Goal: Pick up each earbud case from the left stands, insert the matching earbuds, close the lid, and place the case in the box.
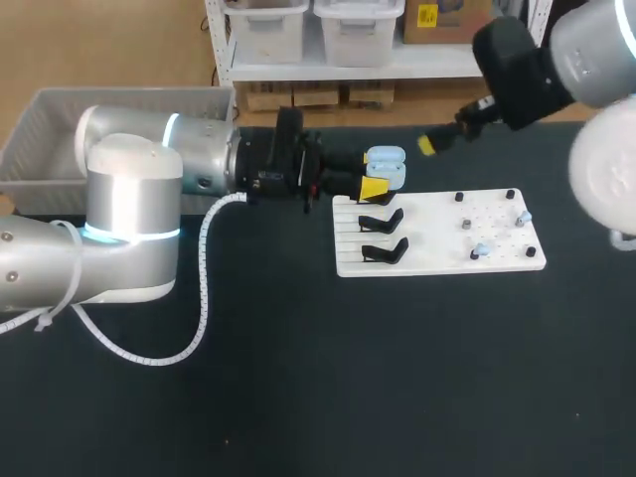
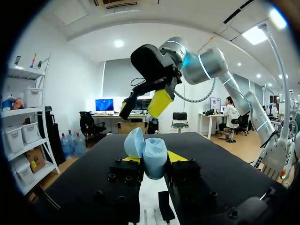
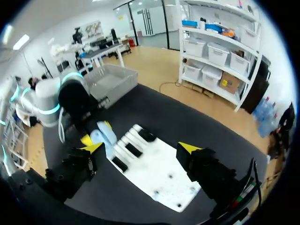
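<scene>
A light blue earbud case (image 1: 386,165) with its lid up is held just above the far left corner of the white board (image 1: 437,260). My left gripper (image 1: 370,175) is shut on it. In the left wrist view the case (image 2: 153,158) sits upright between the yellow tips, lid (image 2: 134,142) swung to one side. My right gripper (image 1: 437,139) hangs open a little beyond the case; the left wrist view shows it (image 2: 143,105) above and ahead. Two small earbuds (image 1: 522,216) (image 1: 482,249) lie at the board's right. The right wrist view looks down on the case (image 3: 104,137) and board (image 3: 159,173) between its wide-open fingers (image 3: 91,148).
Three empty black stands (image 1: 381,221) (image 1: 385,250) sit on the board's left part. A grey bin (image 1: 60,119) stands at the table's far left, behind my left arm (image 1: 129,199). Small pegs (image 1: 465,225) dot the board's right half.
</scene>
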Tool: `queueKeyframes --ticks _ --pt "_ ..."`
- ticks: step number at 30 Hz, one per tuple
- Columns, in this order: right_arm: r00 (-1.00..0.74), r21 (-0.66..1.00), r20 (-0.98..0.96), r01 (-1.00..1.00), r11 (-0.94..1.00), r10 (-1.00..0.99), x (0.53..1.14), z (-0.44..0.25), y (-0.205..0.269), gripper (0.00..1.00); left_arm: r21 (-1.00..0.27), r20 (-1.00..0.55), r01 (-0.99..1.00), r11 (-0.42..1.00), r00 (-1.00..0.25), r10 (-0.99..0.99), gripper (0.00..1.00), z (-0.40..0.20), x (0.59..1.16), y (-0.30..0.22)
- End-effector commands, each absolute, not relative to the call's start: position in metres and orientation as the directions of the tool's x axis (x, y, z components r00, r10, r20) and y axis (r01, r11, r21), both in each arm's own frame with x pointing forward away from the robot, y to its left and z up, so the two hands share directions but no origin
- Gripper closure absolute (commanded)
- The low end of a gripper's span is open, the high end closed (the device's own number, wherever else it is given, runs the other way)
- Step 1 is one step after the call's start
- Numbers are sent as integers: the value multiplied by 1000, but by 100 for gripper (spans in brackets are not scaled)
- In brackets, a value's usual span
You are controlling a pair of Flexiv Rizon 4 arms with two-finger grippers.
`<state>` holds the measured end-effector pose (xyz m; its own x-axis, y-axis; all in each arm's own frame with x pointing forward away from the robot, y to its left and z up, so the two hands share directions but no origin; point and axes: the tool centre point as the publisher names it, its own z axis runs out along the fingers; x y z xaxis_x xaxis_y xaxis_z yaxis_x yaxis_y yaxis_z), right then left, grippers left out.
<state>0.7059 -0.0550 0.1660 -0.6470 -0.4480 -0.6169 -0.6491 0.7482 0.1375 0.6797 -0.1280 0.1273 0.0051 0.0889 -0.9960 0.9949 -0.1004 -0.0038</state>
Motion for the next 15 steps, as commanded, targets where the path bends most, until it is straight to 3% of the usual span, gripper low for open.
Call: queueKeyframes --ticks 1,10,15 --pt "-671 -34 -561 -567 823 -485 694 173 -82 0 -1 -996 995 -96 8 86 100 127 679 -128" --pt "-743 -207 -368 -521 828 -559 693 137 -133 0 -1 -996 995 -96 8 86 100 127 679 -128" --pt "-777 -212 -305 -508 835 -551 692 118 -152 0 -1 -996 995 -96 8 86 100 127 679 -128"
